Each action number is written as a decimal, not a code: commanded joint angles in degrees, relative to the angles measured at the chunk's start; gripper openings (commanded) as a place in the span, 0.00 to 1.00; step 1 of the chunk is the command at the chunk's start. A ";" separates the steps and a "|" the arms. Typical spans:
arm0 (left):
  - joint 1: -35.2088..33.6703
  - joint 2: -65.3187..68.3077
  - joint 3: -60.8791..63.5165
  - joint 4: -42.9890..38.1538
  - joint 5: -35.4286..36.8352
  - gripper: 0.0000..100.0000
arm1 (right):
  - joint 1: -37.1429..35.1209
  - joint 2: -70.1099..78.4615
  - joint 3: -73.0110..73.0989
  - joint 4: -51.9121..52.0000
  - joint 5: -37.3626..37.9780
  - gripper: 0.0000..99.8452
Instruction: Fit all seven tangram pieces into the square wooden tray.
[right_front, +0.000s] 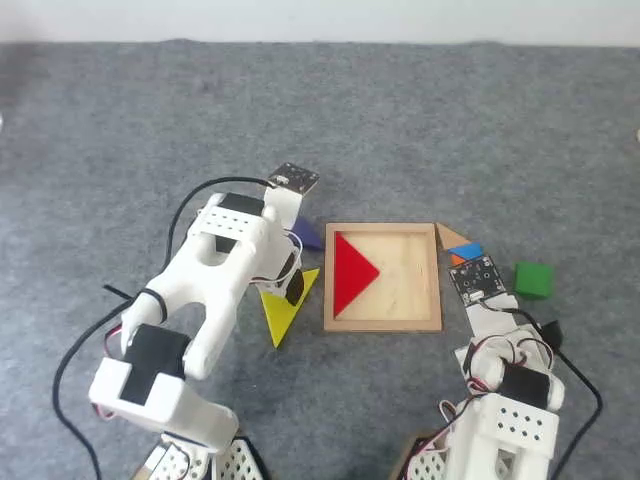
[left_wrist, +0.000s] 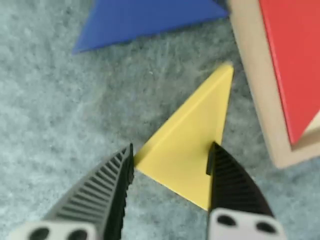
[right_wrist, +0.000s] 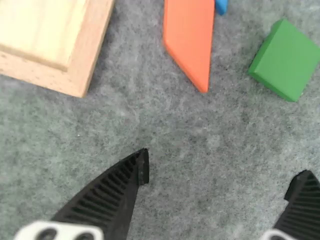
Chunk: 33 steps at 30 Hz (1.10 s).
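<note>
Left wrist view puts us right on the action: the left gripper (left_wrist: 171, 150) sits low over the yellow triangle (left_wrist: 192, 135), jaws part shut, one finger on each side of the piece's near corner but not yet pinching it. So the step in hand looks like the pickup of that yellow triangle, which lies on the grey felt (left_wrist: 60, 110) just beside the left rim of the square wooden tray (left_wrist: 257, 85). The next move, I'd say, calls for closing the jaws and a clean lift. After that come a turn and a set-down on the open wood beside the red triangle (left_wrist: 295, 55), which lies flat in the tray's left half. Over on the other side, the right gripper (right_wrist: 222, 167) hangs above bare felt near a corner of the tray, jaws wide apart, holding nothing. Now the count: one tray, seven pieces. One is in, the red triangle. Six are out: the yellow triangle and a dark blue triangle (left_wrist: 145, 20) on the left, and on the right a tan triangle (right_front: 450, 236), a small light blue piece (right_front: 467, 250), an orange parallelogram (right_wrist: 189, 35) and a green square (right_wrist: 286, 59).
</note>
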 joint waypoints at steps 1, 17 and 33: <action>1.23 0.09 2.33 -0.53 0.44 0.21 | 0.48 -0.57 -0.26 -0.92 -0.18 0.43; 0.97 0.09 4.88 -2.02 -1.05 0.26 | 0.57 -0.57 -0.26 -0.92 -0.18 0.43; 1.05 -0.62 7.52 -3.78 -0.79 0.18 | 0.57 -0.57 -0.26 -0.92 -0.18 0.43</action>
